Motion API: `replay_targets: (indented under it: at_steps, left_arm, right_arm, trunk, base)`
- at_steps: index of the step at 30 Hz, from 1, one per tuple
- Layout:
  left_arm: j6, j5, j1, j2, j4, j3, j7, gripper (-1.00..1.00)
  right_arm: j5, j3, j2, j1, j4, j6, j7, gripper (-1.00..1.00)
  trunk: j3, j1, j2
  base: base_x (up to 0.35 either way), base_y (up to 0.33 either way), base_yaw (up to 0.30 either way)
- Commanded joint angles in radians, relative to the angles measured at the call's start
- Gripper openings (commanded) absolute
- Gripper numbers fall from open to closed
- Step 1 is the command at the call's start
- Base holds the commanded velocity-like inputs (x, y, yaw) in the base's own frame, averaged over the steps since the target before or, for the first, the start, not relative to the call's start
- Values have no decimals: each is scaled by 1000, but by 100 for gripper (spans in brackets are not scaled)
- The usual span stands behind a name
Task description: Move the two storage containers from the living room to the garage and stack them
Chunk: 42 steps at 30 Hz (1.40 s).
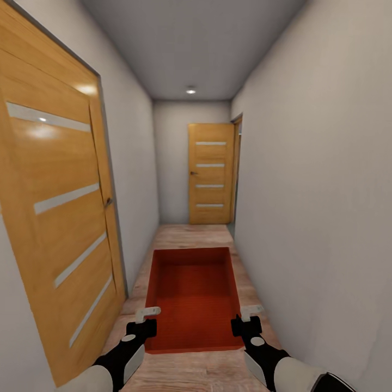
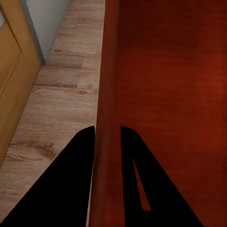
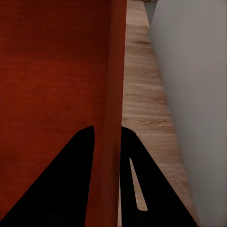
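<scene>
An orange-red storage container (image 1: pixel 191 296) sits low at the near centre of a narrow hallway, held between the two arms above the light wood-plank floor (image 1: pixel 190 234). It is a lidless rectangular box with plain smooth walls and a flat base; its long sides run away from the robot. No label or writing shows on it.

The left gripper (image 1: pixel 148 318) meets the container's left wall near the near corner. In the left wrist view its two black fingers (image 2: pixel 71 179) straddle that wall's rim, one outside and one inside, jaws closed onto it. The right gripper (image 1: pixel 248 317) does the same on the right wall; the right wrist view shows its fingers (image 3: pixel 66 179) clamped either side of the rim.

On the left stands a wooden door (image 1: pixel 54 218) with pale horizontal strips. Plain grey walls (image 1: pixel 316 218) run on to a second wooden door (image 1: pixel 211 174) at the far end, below a round ceiling light (image 1: pixel 190 91).
</scene>
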Motion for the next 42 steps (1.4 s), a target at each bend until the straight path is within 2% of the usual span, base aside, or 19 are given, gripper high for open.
replay_targets:
  at_steps: [1,12,42]
  left_arm:
    - [-19,-5,0,10,-2,-21,35,-100]
    - [-19,-6,0,10,-2,-21,35,-100]
    - [-19,-5,0,10,-2,-21,35,-100]
  right_arm:
    - [-5,-76,1,-1,-1,5,2,-100]
    - [-5,-76,0,-1,-2,5,2,-100]
    - [-5,-76,0,-1,-1,6,3,-100]
  trunk:
    - [-1,1,-1]
    - [-1,1,-1]
    - [-1,1,-1]
  base:
    - [323,0,112]
    - [323,0,170]
    - [323,0,3]
